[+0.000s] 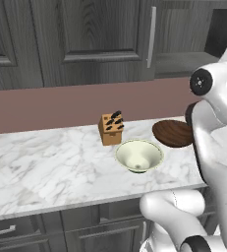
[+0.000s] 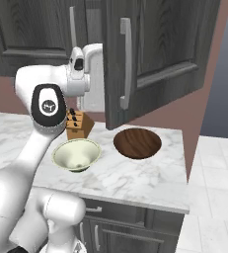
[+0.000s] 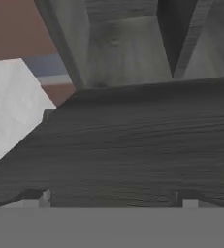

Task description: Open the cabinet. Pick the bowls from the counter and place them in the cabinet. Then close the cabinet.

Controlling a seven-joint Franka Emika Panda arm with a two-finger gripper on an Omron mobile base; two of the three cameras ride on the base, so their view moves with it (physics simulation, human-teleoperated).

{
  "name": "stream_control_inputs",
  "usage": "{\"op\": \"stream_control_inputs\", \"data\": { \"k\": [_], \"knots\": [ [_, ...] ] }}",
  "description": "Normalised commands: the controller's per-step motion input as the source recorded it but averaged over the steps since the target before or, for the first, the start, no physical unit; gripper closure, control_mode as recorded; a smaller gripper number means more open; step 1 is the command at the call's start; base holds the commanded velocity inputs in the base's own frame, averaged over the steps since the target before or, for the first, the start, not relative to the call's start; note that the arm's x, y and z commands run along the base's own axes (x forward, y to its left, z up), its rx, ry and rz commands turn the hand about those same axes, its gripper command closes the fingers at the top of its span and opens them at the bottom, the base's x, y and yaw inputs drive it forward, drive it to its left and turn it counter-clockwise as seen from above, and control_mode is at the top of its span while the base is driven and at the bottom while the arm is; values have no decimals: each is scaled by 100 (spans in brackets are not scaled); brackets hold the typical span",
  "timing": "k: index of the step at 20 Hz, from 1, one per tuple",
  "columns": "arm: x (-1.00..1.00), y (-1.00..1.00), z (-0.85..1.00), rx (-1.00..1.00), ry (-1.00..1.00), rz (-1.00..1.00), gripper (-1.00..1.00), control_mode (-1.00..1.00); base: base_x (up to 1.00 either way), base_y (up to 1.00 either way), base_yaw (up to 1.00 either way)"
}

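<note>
The bowls sat nearest on the white marble surface, both empty: the cream bowl in front of the knife block, the brown wooden bowl beside it, well apart from the arm. Behind them the cabinet hung with its right door swung out and a handle facing forward. The gripper was raised by the open door, its jaws spread wide and holding nothing. Opening looked unfinished; next would be pushing the door further open from its inner side. The cabinet's inside appeared bare.
</note>
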Motion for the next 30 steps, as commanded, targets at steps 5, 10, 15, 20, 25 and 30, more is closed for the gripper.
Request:
{"op": "stream_control_inputs", "data": {
  "k": [5,10,15,20,25,30],
  "knots": [
    [-81,-95,-1,0,0,-17,-100,-100,0,0,0],
    [-57,-85,-6,0,0,-14,-100,-100,0,0,0],
    [-20,-8,-3,0,-1,-1,-100,-100,0,0,0],
    [-30,45,-3,1,-17,0,-100,-100,0,0,0],
    [-30,83,2,12,-29,0,-100,-100,0,0,0],
    [-8,95,5,27,-34,0,-100,-100,0,0,0]
  ]
}}
